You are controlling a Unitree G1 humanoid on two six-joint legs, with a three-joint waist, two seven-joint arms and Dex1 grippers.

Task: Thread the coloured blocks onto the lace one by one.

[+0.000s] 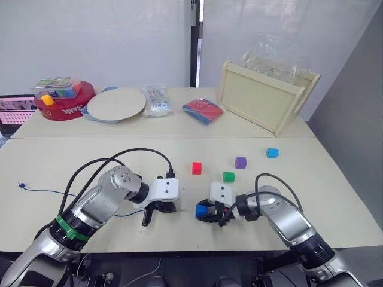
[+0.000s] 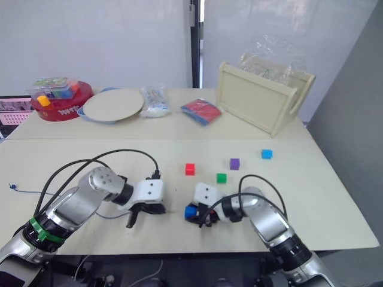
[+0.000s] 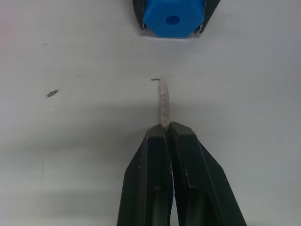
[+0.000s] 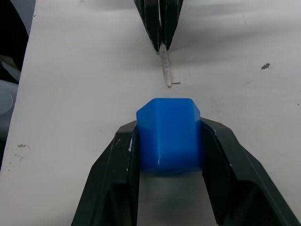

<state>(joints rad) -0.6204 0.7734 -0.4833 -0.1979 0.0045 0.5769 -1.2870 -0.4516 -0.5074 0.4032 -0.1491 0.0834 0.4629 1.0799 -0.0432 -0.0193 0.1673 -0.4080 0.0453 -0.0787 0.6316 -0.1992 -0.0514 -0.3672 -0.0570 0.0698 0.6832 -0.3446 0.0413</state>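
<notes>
Left wrist view: left fingers (image 3: 165, 129) pinch lace tip (image 3: 163, 101); right fingers (image 4: 221, 155) clamp blue block (image 4: 169, 134).

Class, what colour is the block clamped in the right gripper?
Blue block, held in the right gripper; clearest in the right wrist view.

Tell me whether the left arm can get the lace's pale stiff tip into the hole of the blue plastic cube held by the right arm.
Probably yes: bare table separates the pale stiff tip from the blue plastic cube, whose hole faces it.

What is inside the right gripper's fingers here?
The right gripper is shut on a blue block, whose hole faces the lace tip pinched in the left gripper. The block's underside is hidden.
</notes>
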